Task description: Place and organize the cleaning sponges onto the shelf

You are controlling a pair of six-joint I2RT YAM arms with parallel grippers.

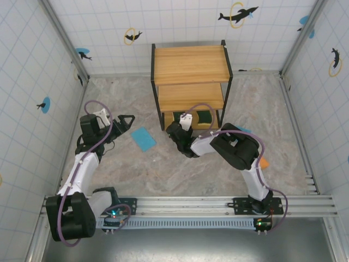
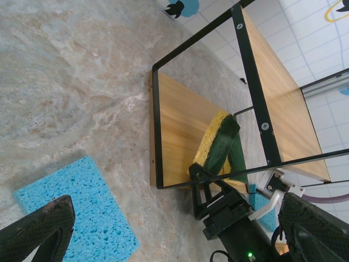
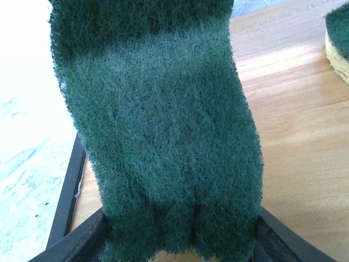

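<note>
Green sponge [image 3: 163, 125] is clamped flat in the right gripper [image 3: 180, 240] at the near left corner of the shelf [image 3: 294, 125] bottom board, judged to leave room beside the second green sponge [image 3: 339, 33]. Left gripper [image 1: 128, 123] is held spread near the blue sponge [image 1: 143, 138] on the table, presumably for pickup.

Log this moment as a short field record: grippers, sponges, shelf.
left gripper: open, holding nothing
right gripper: at the shelf's lowest board, green sponge between its fingers
green sponge: flat at that board
second green sponge: lying on the same board
blue sponge: flat on the table, left of the shelf
orange sponge: on the table by the right arm, partly hidden
upper boards: bare
</note>
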